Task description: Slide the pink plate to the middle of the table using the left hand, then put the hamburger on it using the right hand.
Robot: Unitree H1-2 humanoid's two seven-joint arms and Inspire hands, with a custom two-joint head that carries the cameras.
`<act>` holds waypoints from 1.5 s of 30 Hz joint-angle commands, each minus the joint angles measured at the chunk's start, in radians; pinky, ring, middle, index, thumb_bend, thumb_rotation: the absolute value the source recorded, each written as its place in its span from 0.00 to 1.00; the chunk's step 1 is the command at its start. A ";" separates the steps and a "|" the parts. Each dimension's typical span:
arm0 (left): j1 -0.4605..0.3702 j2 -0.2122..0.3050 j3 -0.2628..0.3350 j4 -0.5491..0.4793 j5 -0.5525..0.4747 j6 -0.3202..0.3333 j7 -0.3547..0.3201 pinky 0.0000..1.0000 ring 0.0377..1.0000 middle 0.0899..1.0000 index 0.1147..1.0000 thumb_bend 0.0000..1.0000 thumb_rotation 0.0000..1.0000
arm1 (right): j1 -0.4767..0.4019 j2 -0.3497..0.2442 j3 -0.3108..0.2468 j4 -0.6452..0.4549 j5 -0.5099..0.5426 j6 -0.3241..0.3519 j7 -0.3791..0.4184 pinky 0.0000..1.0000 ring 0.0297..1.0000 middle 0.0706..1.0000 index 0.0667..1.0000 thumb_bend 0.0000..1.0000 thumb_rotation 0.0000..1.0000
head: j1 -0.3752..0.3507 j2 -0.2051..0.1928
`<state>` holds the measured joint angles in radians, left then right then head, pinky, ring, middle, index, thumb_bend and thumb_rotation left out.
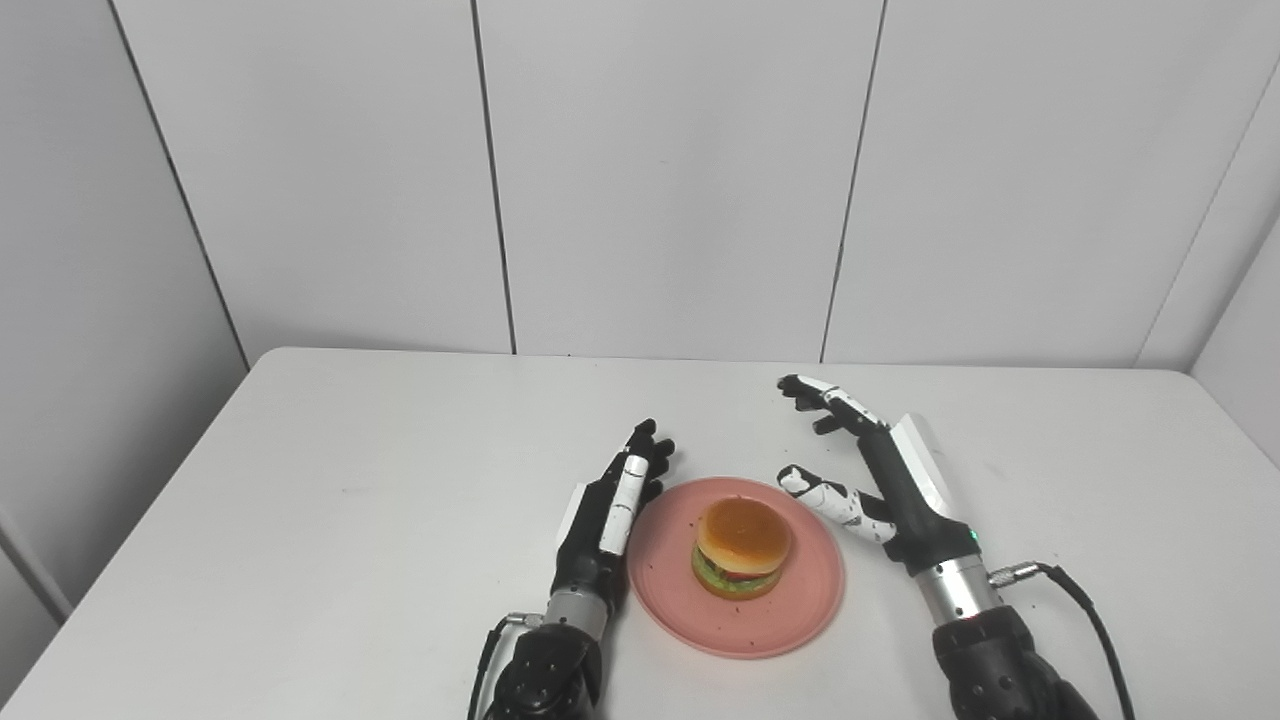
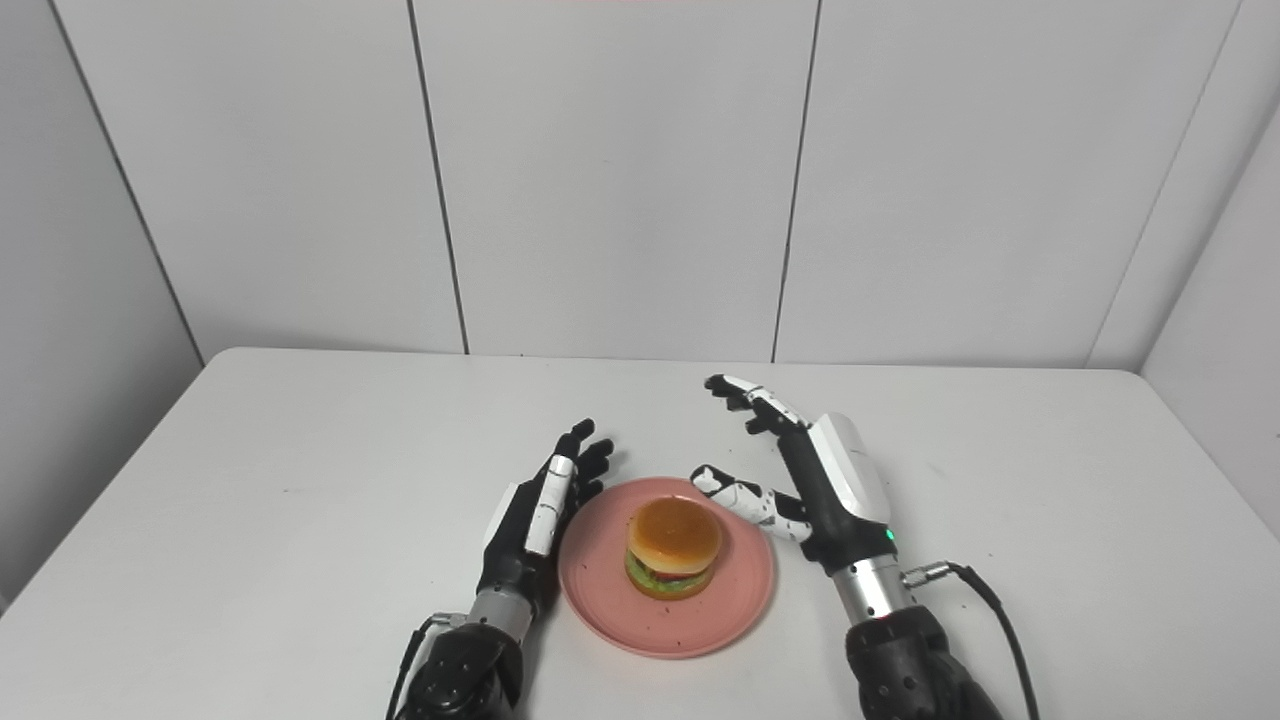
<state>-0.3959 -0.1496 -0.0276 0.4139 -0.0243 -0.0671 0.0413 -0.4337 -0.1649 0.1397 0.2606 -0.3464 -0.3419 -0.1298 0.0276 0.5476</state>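
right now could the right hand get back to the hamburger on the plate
Probably yes. The right hand is open just right of the hamburger, which sits uncovered on the pink plate. The left hand rests at the plate's left side, out of the way.

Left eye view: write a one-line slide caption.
Hamburger sits on the pink plate; the open left hand and right hand flank it.

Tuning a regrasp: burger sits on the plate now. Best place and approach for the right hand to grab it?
Grip the hamburger across the bun's rounded sides, probably from above and slightly right, where the open right hand already is. It sits upright mid-plate, the plate's low rim blocks a flat side approach, and the left hand crowds the left edge.
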 commanded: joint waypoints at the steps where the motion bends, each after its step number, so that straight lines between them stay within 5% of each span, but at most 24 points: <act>1: -0.009 -0.006 0.008 0.008 0.029 -0.053 0.046 0.95 0.94 0.90 0.90 0.81 0.96 | -0.015 0.037 -0.047 -0.025 0.119 0.022 0.014 0.71 0.77 0.79 0.79 0.79 1.00 | 0.001 0.001; 4: -0.007 -0.010 0.010 0.024 0.058 -0.100 0.085 0.99 0.99 0.96 0.91 0.85 0.96 | 0.006 0.121 -0.147 -0.035 0.331 0.150 0.030 0.75 0.76 0.77 0.77 0.90 1.00 | 0.006 0.003; 6: -0.007 -0.014 0.014 0.033 0.071 -0.125 0.109 1.00 1.00 0.98 0.92 0.85 0.96 | 0.015 0.169 -0.206 -0.053 0.443 0.239 0.033 0.77 0.77 0.77 0.78 0.89 1.00 | 0.007 0.005; 11: -0.007 -0.012 0.010 0.048 0.100 -0.160 0.150 1.00 1.00 1.00 0.97 0.80 0.97 | 0.036 0.214 -0.272 -0.057 0.532 0.336 0.028 0.82 0.82 0.83 0.82 0.83 1.00 | 0.004 0.006; 21: -0.002 0.001 0.002 0.045 0.108 -0.159 0.148 1.00 1.00 1.00 1.00 0.76 0.96 | 0.055 0.224 -0.273 -0.018 0.523 0.357 0.024 0.81 0.83 0.83 0.81 0.79 1.00 | 0.001 0.011; 30: 0.011 0.011 -0.001 0.015 0.099 -0.115 0.131 1.00 1.00 1.00 1.00 0.79 0.98 | 0.065 0.212 -0.244 -0.034 0.479 0.419 0.026 0.92 0.89 0.89 0.87 0.80 1.00 | -0.005 0.019; 45: 0.014 0.009 0.002 0.025 0.094 -0.127 0.134 1.00 1.00 1.00 1.00 0.81 0.97 | 0.064 0.186 -0.208 0.001 0.400 0.376 0.043 0.97 0.92 0.91 0.87 0.81 1.00 | -0.006 0.021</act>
<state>-0.3819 -0.1480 -0.0264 0.4336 0.0617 -0.1738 0.1769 -0.3576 0.0246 -0.0746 0.2604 0.0549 0.0530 -0.0984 0.0215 0.5676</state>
